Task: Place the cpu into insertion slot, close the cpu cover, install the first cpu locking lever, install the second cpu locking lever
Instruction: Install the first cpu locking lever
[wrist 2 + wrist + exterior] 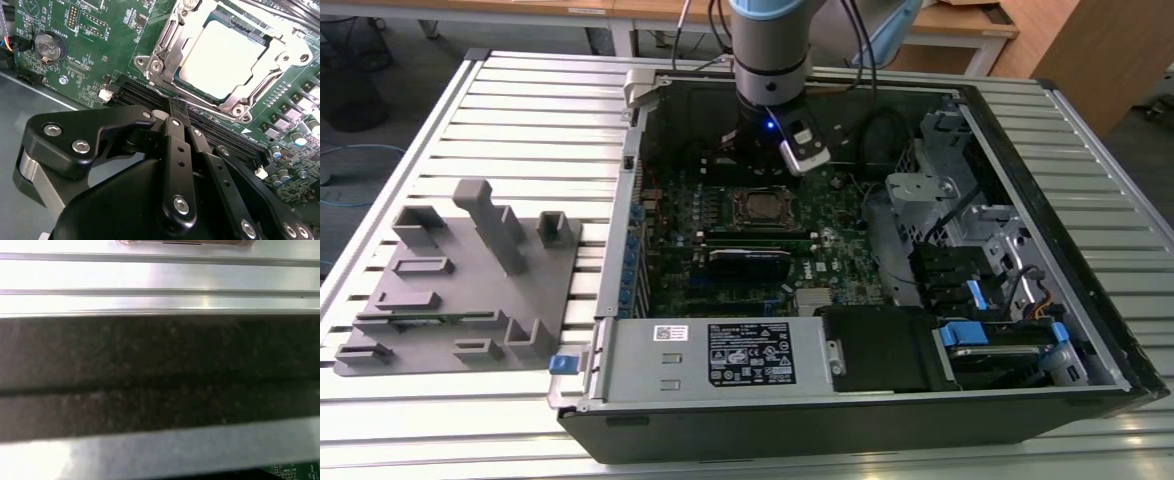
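Observation:
The cpu (225,55), a pale metal square, lies in the insertion slot (758,205) on the green motherboard. The cpu cover (167,57), a silvery frame, lies flat around it, and the chip shows through its window. A thin metal lever rod (265,7) runs along one side of the socket. In the second wrist view my gripper (177,106) has its black fingers pressed together, the tips just beside the cover's edge and over the black memory slots (235,142), with nothing between them. In the exterior view the gripper (758,170) hangs inside the open case just behind the socket.
The case stands open on a slatted metal table (520,110). A power supply (720,355) sits at the front and drive cages (961,230) on the exterior view's right. A grey fixture block (454,270) lies beside the case. The black case wall (160,370) is close.

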You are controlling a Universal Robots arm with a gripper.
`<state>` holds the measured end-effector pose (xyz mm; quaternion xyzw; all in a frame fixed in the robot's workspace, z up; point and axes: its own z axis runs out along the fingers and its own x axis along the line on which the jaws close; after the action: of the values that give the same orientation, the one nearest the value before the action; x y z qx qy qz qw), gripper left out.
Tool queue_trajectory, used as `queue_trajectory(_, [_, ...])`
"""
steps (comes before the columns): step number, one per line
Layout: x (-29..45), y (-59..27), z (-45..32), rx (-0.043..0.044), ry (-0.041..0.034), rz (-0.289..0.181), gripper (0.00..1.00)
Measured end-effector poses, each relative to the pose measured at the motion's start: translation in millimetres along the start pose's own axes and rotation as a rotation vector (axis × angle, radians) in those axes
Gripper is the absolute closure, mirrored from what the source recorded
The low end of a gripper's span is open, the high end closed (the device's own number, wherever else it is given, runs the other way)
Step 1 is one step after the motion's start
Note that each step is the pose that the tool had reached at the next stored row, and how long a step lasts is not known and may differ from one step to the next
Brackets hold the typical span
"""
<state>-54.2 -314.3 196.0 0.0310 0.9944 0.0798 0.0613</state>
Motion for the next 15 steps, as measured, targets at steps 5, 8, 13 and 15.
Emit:
queue_trajectory(5, [0.0, -0.4, 0.3, 0.0002, -0.0001, 0.000, 0.89])
queue_trajectory(8, [0.0, -0.4, 0.2, 0.0001, -0.0002, 0.000, 0.89])
queue_trajectory(13, [-0.7, 0.6, -5.6, 0.0000, -0.0002, 0.000, 0.89])
queue_trajectory(15, [-0.8, 0.7, -5.7, -0.0002, -0.0003, 0.000, 0.89])
